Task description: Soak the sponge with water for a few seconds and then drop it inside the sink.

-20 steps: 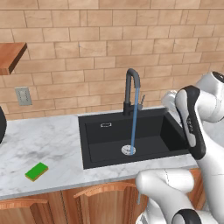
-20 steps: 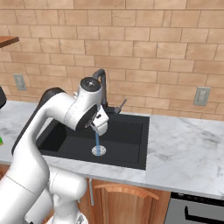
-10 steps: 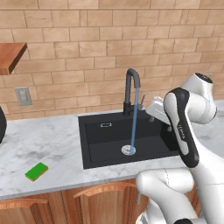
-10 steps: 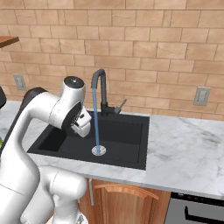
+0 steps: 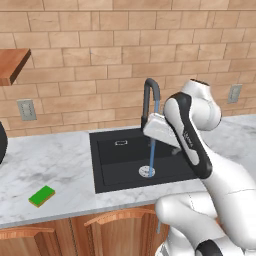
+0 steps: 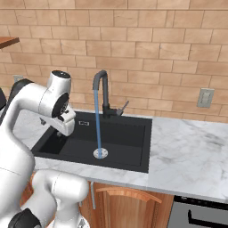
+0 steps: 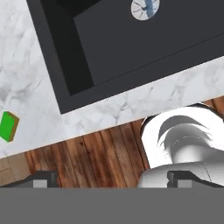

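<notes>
The sponge (image 5: 41,196), green on top with a yellow layer beneath, lies flat on the marble counter left of the sink (image 5: 119,165); it also sits at the left edge of the hand view (image 7: 8,126). A thin blue stream of water (image 5: 151,152) runs from the black gooseneck tap (image 5: 150,95) down to the silver drain (image 5: 146,172). My white hand (image 5: 160,130) hovers above the basin in front of the tap, well to the right of the sponge. The gripper (image 7: 111,180) is open, its tips far apart with nothing between them.
Marble counter (image 5: 55,165) runs on both sides of the sink, with wood cabinet fronts (image 5: 115,225) below. A brick wall stands behind, with an outlet (image 5: 26,109) on it. A wooden shelf (image 5: 12,62) juts out at the upper left. My own base (image 7: 183,140) shows below the hand.
The arm has swung left from the sink's right side to above the basin in front of the tap. The sponge has stayed put and the water keeps running.
</notes>
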Available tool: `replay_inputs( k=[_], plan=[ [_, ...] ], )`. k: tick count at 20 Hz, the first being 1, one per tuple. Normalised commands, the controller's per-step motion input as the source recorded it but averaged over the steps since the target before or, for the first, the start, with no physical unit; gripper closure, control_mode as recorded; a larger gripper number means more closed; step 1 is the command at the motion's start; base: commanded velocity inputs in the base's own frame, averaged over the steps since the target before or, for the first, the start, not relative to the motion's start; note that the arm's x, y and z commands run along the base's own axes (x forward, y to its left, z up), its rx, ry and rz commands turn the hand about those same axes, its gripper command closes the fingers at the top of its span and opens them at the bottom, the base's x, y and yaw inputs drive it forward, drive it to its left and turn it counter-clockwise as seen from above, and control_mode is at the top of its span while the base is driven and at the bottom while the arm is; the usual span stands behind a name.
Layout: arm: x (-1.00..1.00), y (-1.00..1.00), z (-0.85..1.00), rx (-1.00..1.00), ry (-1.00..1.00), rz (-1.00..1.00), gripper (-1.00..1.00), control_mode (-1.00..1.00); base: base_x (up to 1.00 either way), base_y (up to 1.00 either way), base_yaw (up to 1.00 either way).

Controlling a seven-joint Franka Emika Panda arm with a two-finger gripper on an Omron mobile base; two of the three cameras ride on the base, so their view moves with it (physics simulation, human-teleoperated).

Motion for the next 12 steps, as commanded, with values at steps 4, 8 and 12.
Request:
replay_inputs(
  k=[4, 8, 12],
  plan=[
    [0.0, 0.54, 0.0, 0.0, 0.26, 0.12, -1.0, -1.0, 0.0, 0.0, 0.0],
    [0.0, 0.47, 0.0, 0.0, 0.27, 0.12, -1.0, -1.0, 0.0, 0.0, 0.0],
    [0.0, 0.48, -0.03, 0.0, 0.16, 0.11, -1.0, -1.0, 0.0, 0.0, 0.0]
  ],
)
